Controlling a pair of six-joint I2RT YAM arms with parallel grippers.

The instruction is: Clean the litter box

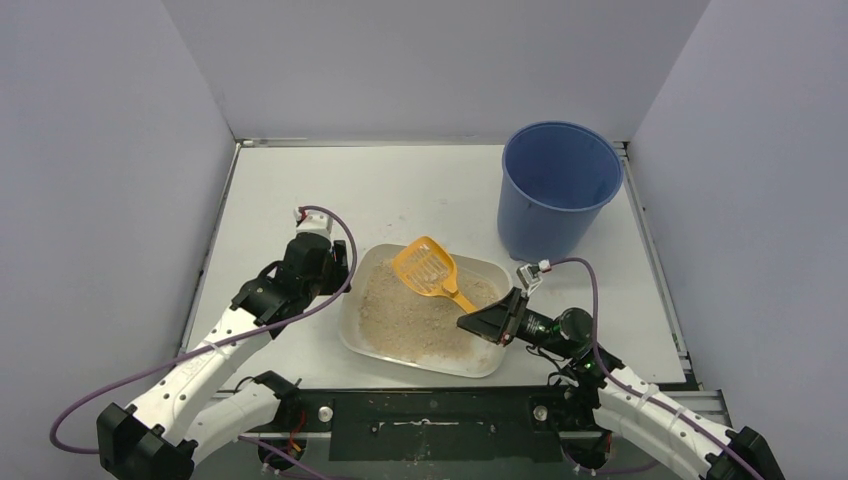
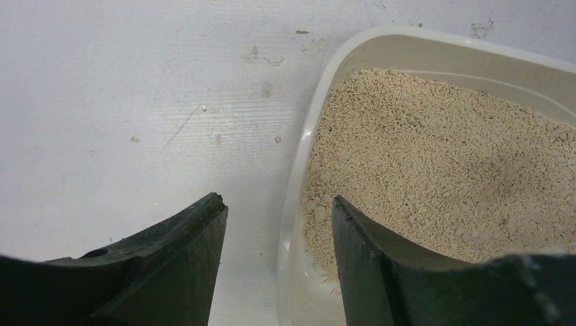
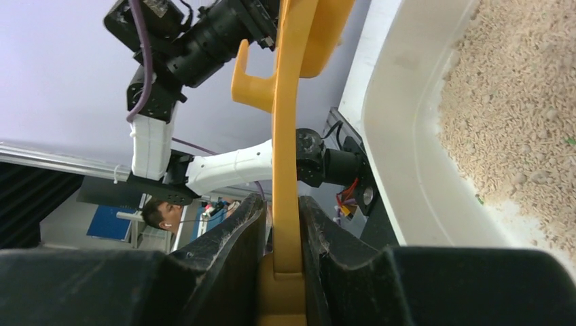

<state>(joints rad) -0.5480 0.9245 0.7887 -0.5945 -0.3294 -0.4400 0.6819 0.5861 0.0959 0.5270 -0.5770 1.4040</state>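
The litter box (image 1: 352, 330) sits at the table's near middle, an off-white tray with beige litter. My right gripper (image 1: 468, 324) is shut on the handle of the orange slotted scoop (image 1: 428, 268), whose head is over the far part of the litter. In the right wrist view the handle (image 3: 285, 136) runs up between my shut jaws (image 3: 282, 200), with the box wall (image 3: 401, 136) to the right. My left gripper (image 1: 338, 268) is open at the box's left rim. In the left wrist view it (image 2: 277, 200) straddles the rim (image 2: 380, 44), one finger over the table and one over the litter.
A tall round blue bucket (image 1: 556, 185) stands at the back right, beyond the litter box. White walls enclose the table on the left, back and right. A black rail (image 1: 430, 410) runs along the near edge between the arm bases.
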